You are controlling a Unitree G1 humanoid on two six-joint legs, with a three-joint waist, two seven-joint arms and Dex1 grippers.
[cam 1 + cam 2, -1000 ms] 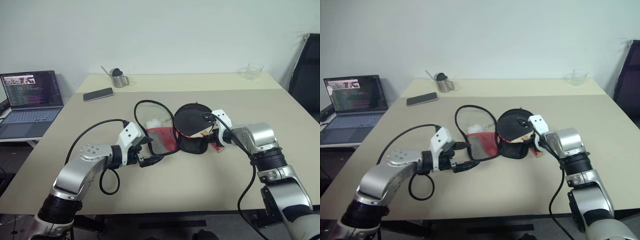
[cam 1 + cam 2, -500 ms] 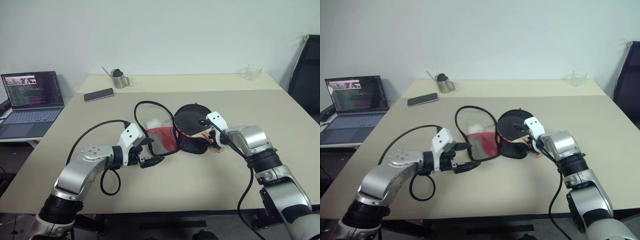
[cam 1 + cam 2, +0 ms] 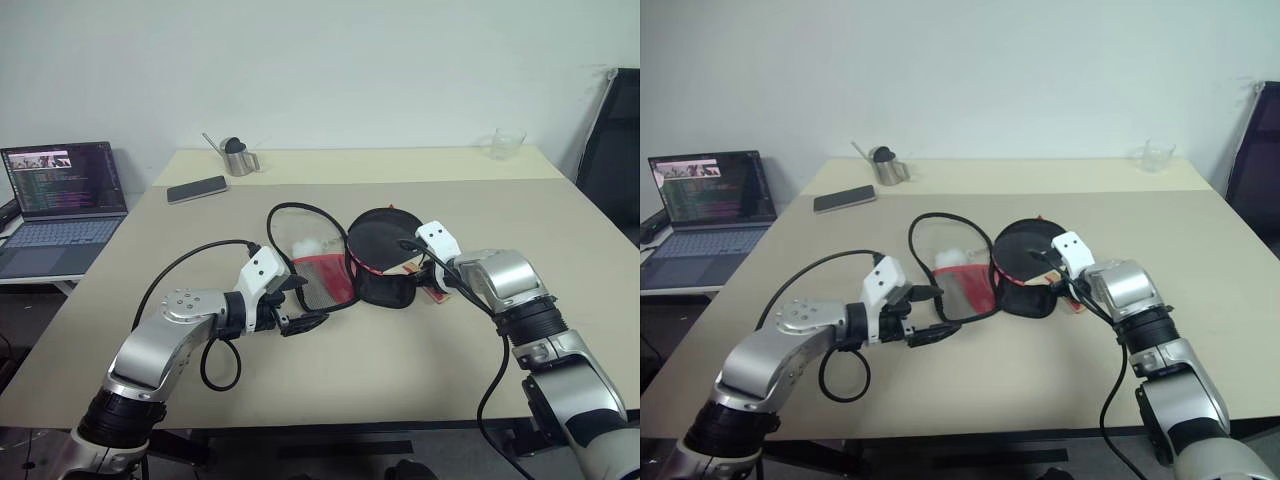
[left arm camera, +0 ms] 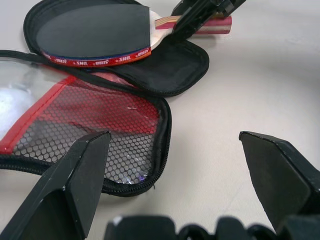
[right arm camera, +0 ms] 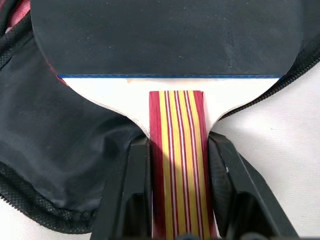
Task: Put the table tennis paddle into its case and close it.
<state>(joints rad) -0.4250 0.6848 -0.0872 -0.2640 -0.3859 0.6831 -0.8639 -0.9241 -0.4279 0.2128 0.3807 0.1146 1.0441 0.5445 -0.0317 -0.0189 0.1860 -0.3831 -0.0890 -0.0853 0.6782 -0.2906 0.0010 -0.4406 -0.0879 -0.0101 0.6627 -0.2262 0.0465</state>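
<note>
Left eye view: the table (image 3: 330,390) is seen with the case (image 3: 345,270) spread open near its middle, the red mesh-pocket half (image 3: 322,280) laid toward the robot's left and the black half (image 3: 390,290) toward its right, the two joined where they meet. The table tennis paddle (image 3: 380,240) is lying over the black half, its round black face resting on the fabric inside the zipper rim and its striped handle (image 5: 177,150) projecting past that rim toward the right gripper (image 5: 177,165). The long axis of the paddle is seen in the right wrist view to run straight along the gripper's own line, blade ahead and handle back between the two black fingers (image 5: 127,195), which are narrowed onto either side of the handle and appear to be clamped on it. The handle is therefore judged to need swinging sideways, to the left over the free part of the black half, before the rim can pass round it. The left gripper (image 4: 175,180) is held with its fingers spread wide and nothing between them, just beside the near edge of the mesh half, with a strip of bare table between; that arm is much the nearer to the flap, and the folding of the mesh half over the paddle is expected to fall to it
</note>
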